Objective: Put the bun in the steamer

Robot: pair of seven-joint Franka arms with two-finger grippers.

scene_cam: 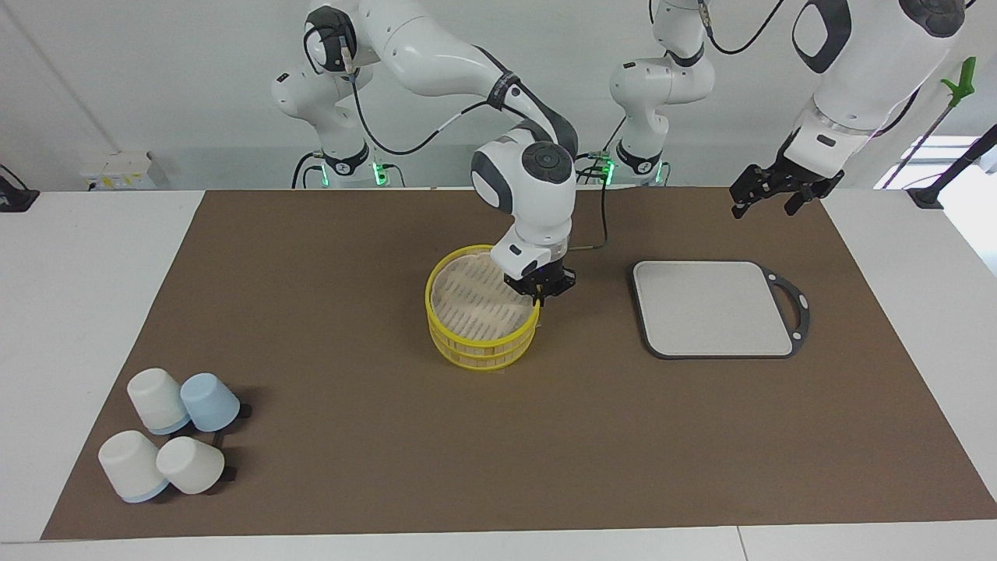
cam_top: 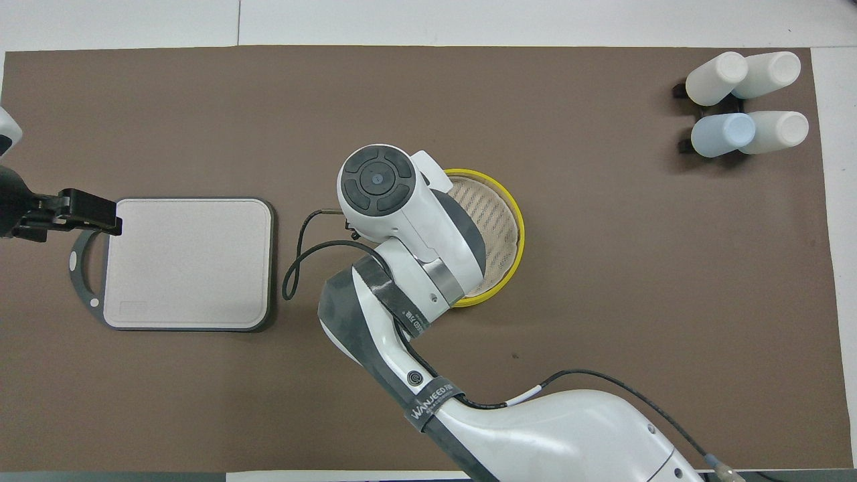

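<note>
The yellow-rimmed steamer (scene_cam: 479, 312) stands mid-table and shows a pale slatted top; it also shows in the overhead view (cam_top: 495, 227), half covered by the right arm. My right gripper (scene_cam: 539, 294) is down at the steamer's rim on the side toward the left arm's end. Its fingertips touch or sit just over the rim. The bun is not in view, either hidden or inside. My left gripper (scene_cam: 767, 204) is open and empty. It hangs high over the mat beside the grey board and waits.
A grey rectangular board (scene_cam: 713, 308) with a dark handle lies toward the left arm's end. Several upturned white and blue cups (scene_cam: 167, 444) stand at the right arm's end, farther from the robots. The right arm's cable (cam_top: 301, 254) hangs between board and steamer.
</note>
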